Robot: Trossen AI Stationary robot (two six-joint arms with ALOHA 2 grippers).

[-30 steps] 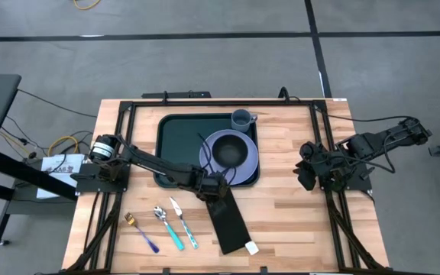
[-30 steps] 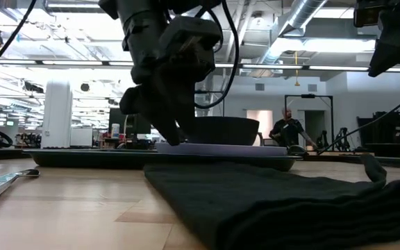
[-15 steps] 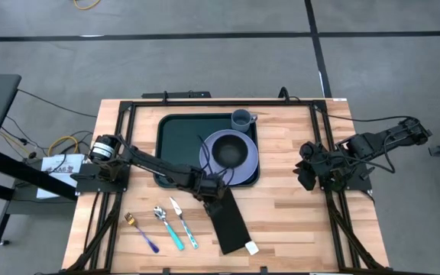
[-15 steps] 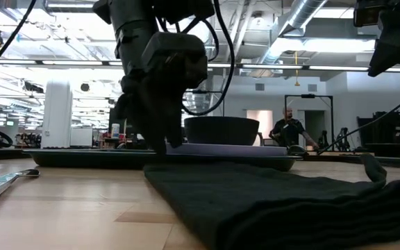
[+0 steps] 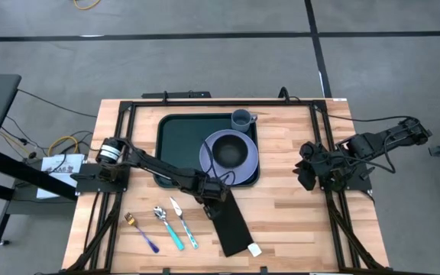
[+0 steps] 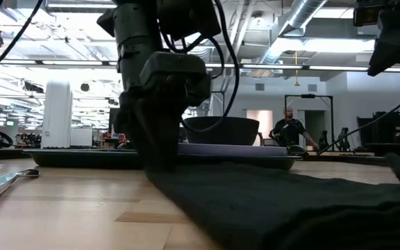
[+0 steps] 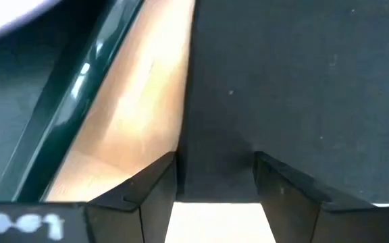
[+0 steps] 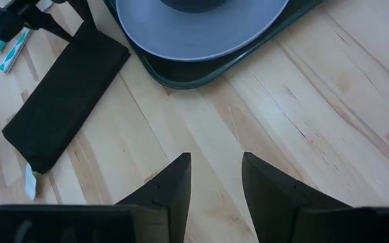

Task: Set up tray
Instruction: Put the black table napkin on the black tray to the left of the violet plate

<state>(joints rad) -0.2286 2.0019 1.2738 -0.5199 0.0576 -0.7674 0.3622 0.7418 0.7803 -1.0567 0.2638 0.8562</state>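
My left gripper [image 5: 217, 192] stands with jaws part open astride the soft, limp napkin [image 5: 230, 221] edge, holding nothing; the stiff tray [image 5: 176, 137] needs rim grasp.

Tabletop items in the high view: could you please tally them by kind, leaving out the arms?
Trays: 1, the tray
Plates: 1, plate
Bowls: 1, bowl
Cups: 1, cup
Napkins: 1, black napkin
Cutlery: 3, fork, spoon, knife
Total: 8
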